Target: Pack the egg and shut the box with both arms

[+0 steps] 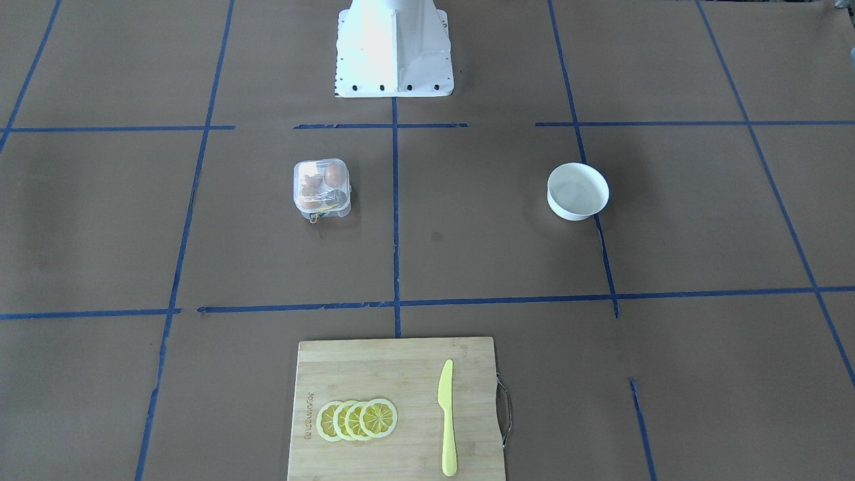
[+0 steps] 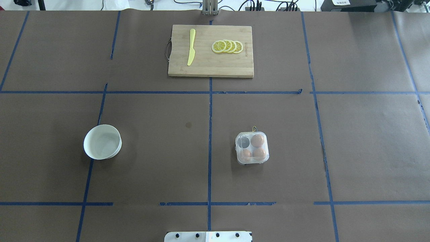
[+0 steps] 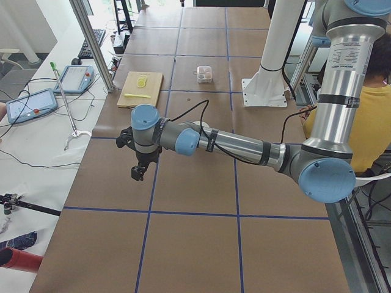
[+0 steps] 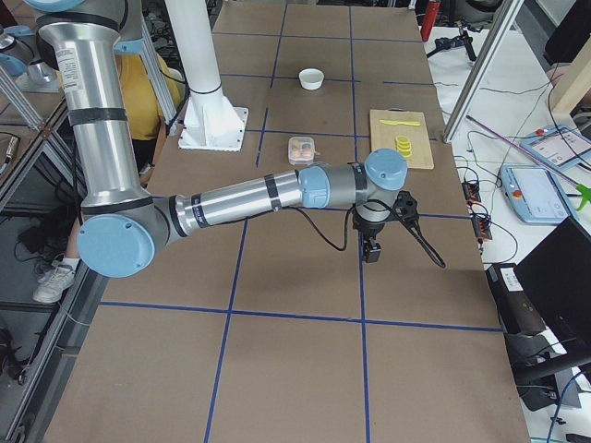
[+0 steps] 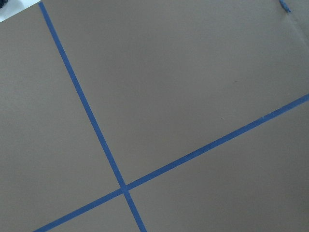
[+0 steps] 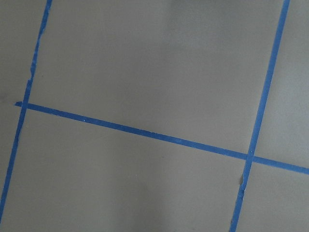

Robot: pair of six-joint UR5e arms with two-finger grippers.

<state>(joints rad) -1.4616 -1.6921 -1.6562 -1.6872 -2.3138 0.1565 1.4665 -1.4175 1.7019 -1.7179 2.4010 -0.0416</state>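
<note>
The clear box (image 2: 252,148) stands on the table right of centre, its lid down over the cells. Three orange-brown eggs (image 2: 257,140) lie inside; one cell looks dark and empty. The box also shows in the front view (image 1: 322,187) and both side views (image 3: 204,74) (image 4: 300,148). My left gripper (image 3: 139,173) shows only in the left side view, far out over the table's left end, away from the box. My right gripper (image 4: 371,249) shows only in the right side view, over the right end. I cannot tell whether either is open or shut. Both wrist views show only paper and blue tape.
A white bowl (image 2: 102,141) stands left of centre. A wooden cutting board (image 2: 210,65) with a yellow knife (image 2: 191,47) and lemon slices (image 2: 227,46) lies at the far edge. The white robot base (image 1: 394,47) is at the near edge.
</note>
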